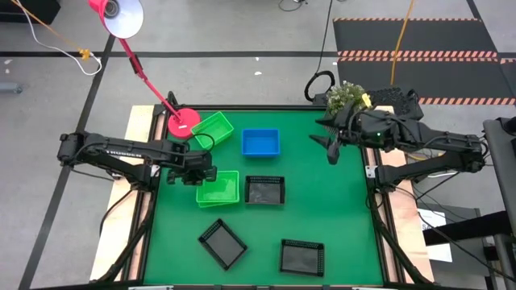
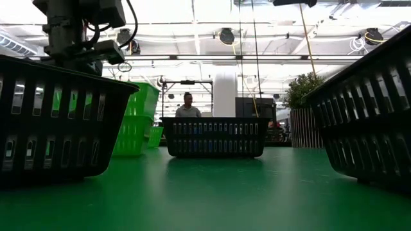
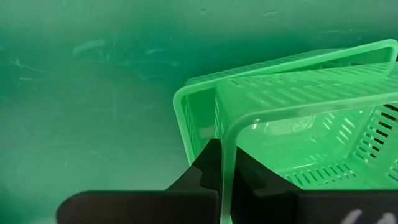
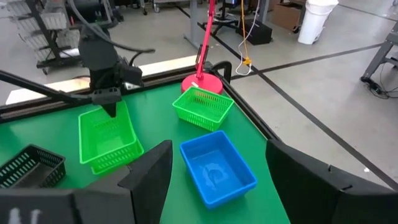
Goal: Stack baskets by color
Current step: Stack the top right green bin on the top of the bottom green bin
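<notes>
While clamped on the near wall of a green basket (image 1: 218, 187), nested tilted in another green one, left gripper (image 1: 205, 172) sits at nine o'clock of table centre. Third green basket (image 1: 212, 127) at eleven, blue basket (image 1: 260, 142) at twelve. Black baskets (image 1: 264, 190) at centre, five and seven. Right gripper (image 1: 331, 150) hovering at two o'clock, jaws wide, empty.
</notes>
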Motion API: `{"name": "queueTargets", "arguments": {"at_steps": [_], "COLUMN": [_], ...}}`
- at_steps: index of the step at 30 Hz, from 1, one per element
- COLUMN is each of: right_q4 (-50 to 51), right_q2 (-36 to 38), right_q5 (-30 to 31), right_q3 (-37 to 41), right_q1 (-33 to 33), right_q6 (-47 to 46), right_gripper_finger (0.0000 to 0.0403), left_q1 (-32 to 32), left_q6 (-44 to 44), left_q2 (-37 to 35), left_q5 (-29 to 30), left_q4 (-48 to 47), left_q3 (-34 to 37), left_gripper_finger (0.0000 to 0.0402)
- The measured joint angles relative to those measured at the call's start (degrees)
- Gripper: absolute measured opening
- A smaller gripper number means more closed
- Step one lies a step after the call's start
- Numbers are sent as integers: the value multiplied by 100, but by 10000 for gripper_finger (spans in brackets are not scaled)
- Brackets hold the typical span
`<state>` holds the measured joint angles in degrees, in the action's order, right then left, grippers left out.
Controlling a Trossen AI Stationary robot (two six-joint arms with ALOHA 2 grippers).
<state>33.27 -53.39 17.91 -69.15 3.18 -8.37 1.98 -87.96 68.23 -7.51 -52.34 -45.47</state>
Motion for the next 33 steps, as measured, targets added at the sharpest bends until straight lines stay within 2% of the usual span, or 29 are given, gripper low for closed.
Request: {"name": "queueTargets", "arguments": {"at_steps": [7,14,25,33], "right_q4": [-220,-220,-218,-218], "right_q2": [0,2,2,2], "right_q5": [-17,-12,0,0], "right_q3": [164,165,166,166], "right_q1": [0,0,2,2], "right_q6": [-130,-91,46,49], "right_gripper_finger": [253,253,253,253], "left_q1": [0,0,0,0], "left_q6": [107,-337,-339,-169], "left_q2": [0,0,2,2], "left_q5": [6,0,-127,246], "left_q4": [-14,-134,712,782], "left_q3": [1,9,529,546], "left_gripper_finger": [7,9,14,16]}}
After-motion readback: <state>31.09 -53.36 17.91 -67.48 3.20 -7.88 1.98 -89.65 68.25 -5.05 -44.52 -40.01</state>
